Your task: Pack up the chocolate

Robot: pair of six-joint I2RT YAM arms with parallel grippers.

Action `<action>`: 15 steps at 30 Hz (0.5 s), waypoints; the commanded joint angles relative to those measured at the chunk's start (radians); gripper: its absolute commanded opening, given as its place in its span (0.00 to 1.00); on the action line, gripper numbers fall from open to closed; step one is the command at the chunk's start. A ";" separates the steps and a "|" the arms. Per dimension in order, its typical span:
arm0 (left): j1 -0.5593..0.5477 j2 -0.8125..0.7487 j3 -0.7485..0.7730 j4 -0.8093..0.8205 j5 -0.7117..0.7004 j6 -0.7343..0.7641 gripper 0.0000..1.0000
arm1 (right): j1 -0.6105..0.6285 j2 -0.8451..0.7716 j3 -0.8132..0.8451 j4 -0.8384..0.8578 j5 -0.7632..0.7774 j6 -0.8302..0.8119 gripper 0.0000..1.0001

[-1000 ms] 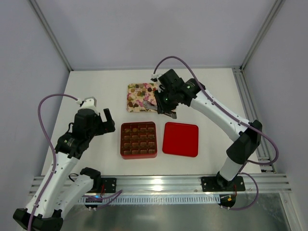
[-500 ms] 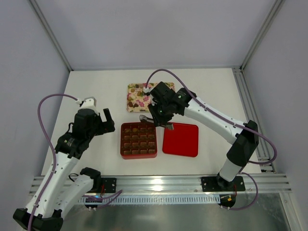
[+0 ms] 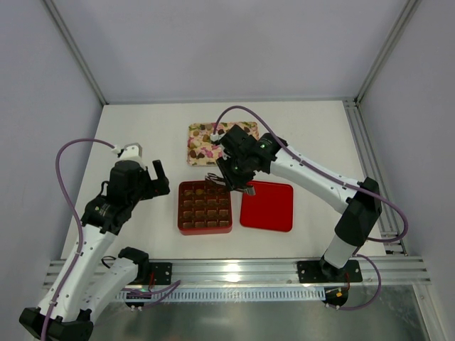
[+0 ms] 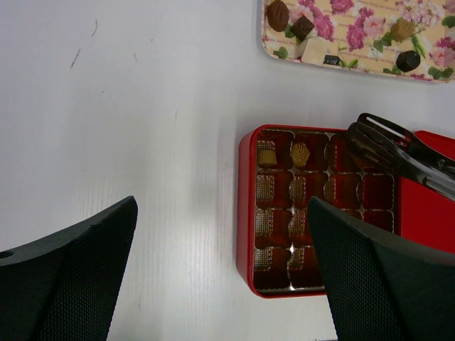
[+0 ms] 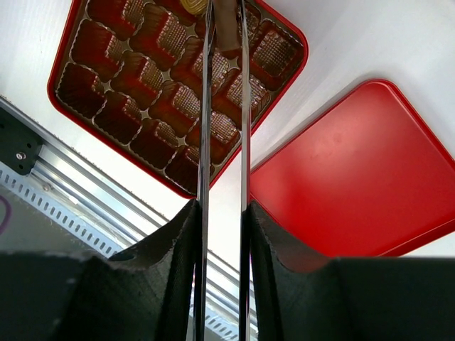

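Note:
My right gripper (image 3: 236, 179) is shut on metal tongs (image 5: 207, 106), which also show in the left wrist view (image 4: 387, 142). The tong tips hold a brown chocolate (image 5: 227, 32) over the far right cells of the red box (image 3: 180, 207). Two tan chocolates (image 4: 267, 154) (image 4: 301, 153) lie in the box's far row. More chocolates (image 4: 277, 14) lie on the floral tray (image 3: 202, 151). My left gripper (image 3: 158, 177) is open and empty, above the table left of the box, as its wrist view (image 4: 220, 213) shows.
The red lid (image 3: 266, 206) lies flat just right of the box, under my right wrist (image 5: 355, 170). The floral tray sits behind the box. An aluminium rail (image 3: 234, 270) runs along the table's near edge.
My right arm has carried the tongs from over the floral tray toward the near left, to the far right part of the red box. The left arm has not moved.

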 commanded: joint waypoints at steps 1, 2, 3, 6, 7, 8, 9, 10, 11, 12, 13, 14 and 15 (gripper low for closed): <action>0.003 -0.005 0.009 0.031 -0.023 0.000 1.00 | 0.008 -0.015 -0.001 0.036 -0.011 0.003 0.36; 0.003 -0.005 0.009 0.031 -0.023 0.000 1.00 | 0.008 -0.015 -0.003 0.037 -0.011 0.003 0.37; 0.003 -0.003 0.009 0.032 -0.023 0.002 1.00 | 0.008 -0.013 -0.004 0.037 -0.011 0.003 0.38; 0.002 -0.003 0.009 0.032 -0.023 0.002 1.00 | 0.008 -0.013 -0.003 0.037 -0.013 0.002 0.39; 0.003 -0.005 0.009 0.032 -0.023 0.000 1.00 | 0.008 -0.013 -0.003 0.037 -0.011 0.000 0.39; 0.003 -0.005 0.009 0.032 -0.023 0.000 1.00 | 0.008 -0.015 0.000 0.037 -0.008 0.000 0.39; 0.003 -0.005 0.009 0.031 -0.023 0.000 1.00 | 0.008 -0.015 0.000 0.033 -0.005 -0.001 0.39; 0.003 -0.003 0.008 0.031 -0.023 0.000 1.00 | 0.008 -0.015 0.008 0.031 0.006 -0.003 0.39; 0.003 -0.005 0.009 0.031 -0.023 0.000 1.00 | 0.008 -0.018 0.013 0.029 0.012 -0.003 0.40; 0.003 -0.005 0.009 0.031 -0.023 0.000 1.00 | 0.008 -0.019 0.019 0.023 0.021 -0.008 0.40; 0.003 -0.005 0.008 0.031 -0.023 0.000 1.00 | 0.005 -0.021 0.035 0.020 0.033 -0.011 0.40; 0.003 -0.006 0.009 0.032 -0.023 0.000 1.00 | 0.002 -0.022 0.046 0.014 0.051 -0.014 0.40; 0.003 -0.006 0.009 0.029 -0.023 0.000 1.00 | -0.019 -0.024 0.059 0.000 0.052 -0.018 0.40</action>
